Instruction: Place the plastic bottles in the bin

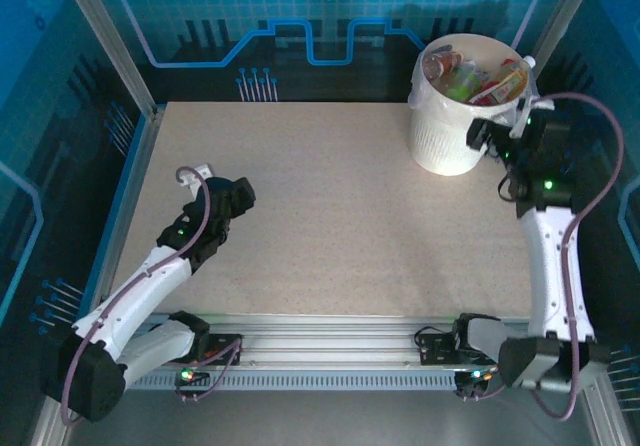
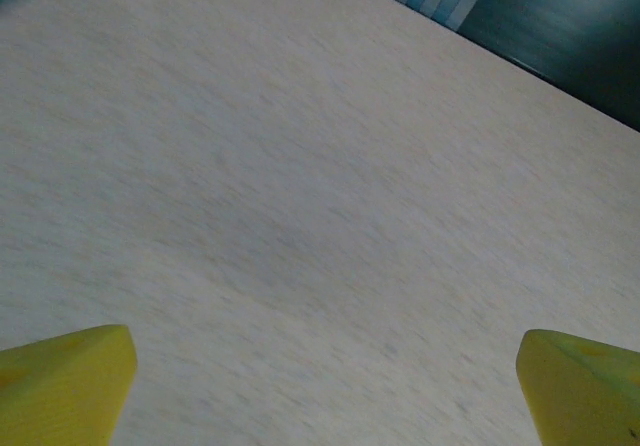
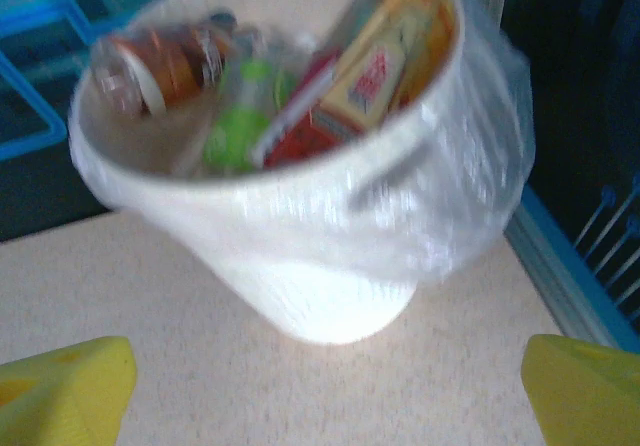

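At the far-right corner of the bench [image 1: 330, 216], the right gripper [image 1: 484, 132], wide open and empty like the left gripper [image 1: 207, 175], could knock the bin [image 1: 440, 146], spilling plastic bottles [image 1: 470, 78].

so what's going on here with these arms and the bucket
Plastic bottles are being cleared into the white bin, and several lie piled inside it. The right end effector is open and empty, close beside the bin. The left end effector is open too, over the table.
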Available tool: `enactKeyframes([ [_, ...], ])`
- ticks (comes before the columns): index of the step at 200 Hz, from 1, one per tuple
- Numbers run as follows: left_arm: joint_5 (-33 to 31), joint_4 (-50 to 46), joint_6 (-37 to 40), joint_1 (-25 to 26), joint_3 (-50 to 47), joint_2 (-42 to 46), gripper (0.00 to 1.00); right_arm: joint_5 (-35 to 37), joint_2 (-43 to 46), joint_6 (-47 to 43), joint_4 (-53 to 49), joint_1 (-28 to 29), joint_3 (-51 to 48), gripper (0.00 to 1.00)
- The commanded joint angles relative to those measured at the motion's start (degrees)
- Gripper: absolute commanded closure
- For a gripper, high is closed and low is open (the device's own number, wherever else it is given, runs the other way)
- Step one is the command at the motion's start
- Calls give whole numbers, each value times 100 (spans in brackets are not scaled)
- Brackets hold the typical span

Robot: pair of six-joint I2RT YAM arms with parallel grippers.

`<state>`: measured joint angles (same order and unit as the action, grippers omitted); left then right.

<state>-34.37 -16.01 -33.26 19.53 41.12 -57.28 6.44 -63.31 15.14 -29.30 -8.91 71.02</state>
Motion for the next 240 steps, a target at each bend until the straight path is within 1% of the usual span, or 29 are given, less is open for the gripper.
enactKeyframes([
  [1, -982, 34, 979, -380, -42, 59, 1, -92, 342, -195, 920, 31, -1105, 0],
  [7, -971, 168, 1087, -486, -144, 63, 1, -132, 406, -220, 1014, 22, -1401, 0],
  [27, -823, 805, 1422, -846, -544, 63, 1, -588, 416, -311, 1665, 26, -2430, 0],
  [37, -705, 1338, 1715, -1004, -820, 21, 1, -756, 236, -357, 2050, 28, -2796, 0],
  [50, -544, 1966, 1927, -1197, -1141, -78, 1, -801, -118, -274, 2523, 38, -3131, 0],
  [77, 365, 2934, 2208, -1703, -1546, -518, 1, -907, -1000, -198, 3490, 106, -3515, 0],
  [102, 1288, 3489, 2201, -2128, -1561, -1203, 1, -590, -1678, -547, 4079, 469, -3558, 0],
  [114, 1577, 3723, 2205, -2198, -1507, -1487, 1, -503, -1937, -696, 4389, 627, -3529, 0],
  [123, 1777, 3958, 2214, -2208, -1480, -1677, 1, -563, -2058, -762, 4373, 694, -3410, 0],
  [138, 1903, 4541, 2266, -2208, -1497, -2014, 1, -502, -2189, -932, 4888, 826, -3431, 0],
  [144, 1947, 4802, 2322, -2216, -1506, -2168, 1, -420, -2226, -1071, 4951, 898, -3408, 0],
  [151, 2072, 4860, 2393, -2217, -1439, -2264, 1, -348, -2271, -1210, 5068, 978, -3419, 0],
  [166, 2296, 5342, 2645, -2212, -1485, -2529, 1, -424, -2354, -1475, 5460, 1135, -3565, 0],
  [172, 2454, 5581, 2726, -2218, -1495, -2638, 1, -454, -2363, -1563, 5635, 1175, -3641, 0],
  [177, 2641, 5453, 2813, -2188, -1454, -2626, 1, -464, -2313, -1621, 5626, 1228, -3699, 0],
  [181, 2851, 5441, 2903, -2182, -1458, -2649, 1, -520, -2287, -1683, 5809, 1250, -3793, 0],
  [190, 3129, 5892, 3074, -2124, -1619, -2790, 1, -517, -2185, -1752, 6119, 1307, -4037, 0],
  [196, 3165, 6224, 3181, -2059, -1745, -2958, 1, -521, -2133, -1754, 6399, 1314, -4203, 0],
  [206, 3164, 7114, 3429, -1904, -2001, -3203, 1, -506, -2161, -1713, 6946, 1290, -4521, 0],
  [216, 2813, 6923, 3456, -1775, -1998, -3119, 1, -286, -2333, -1634, 7533, 1286, -4717, 0],
  [224, 2541, 6966, 3393, -1760, -1945, -3180, 1, -142, -2265, -1517, 7164, 1266, -4612, 0],
  [231, 2367, 6887, 3305, -1777, -1946, -3146, 1, -169, -2308, -1513, 7364, 1249, -4662, 0],
  [240, 2125, 7036, 3262, -1762, -1998, -3179, 1, -160, -2293, -1514, 7264, 1244, -4644, 0],
])
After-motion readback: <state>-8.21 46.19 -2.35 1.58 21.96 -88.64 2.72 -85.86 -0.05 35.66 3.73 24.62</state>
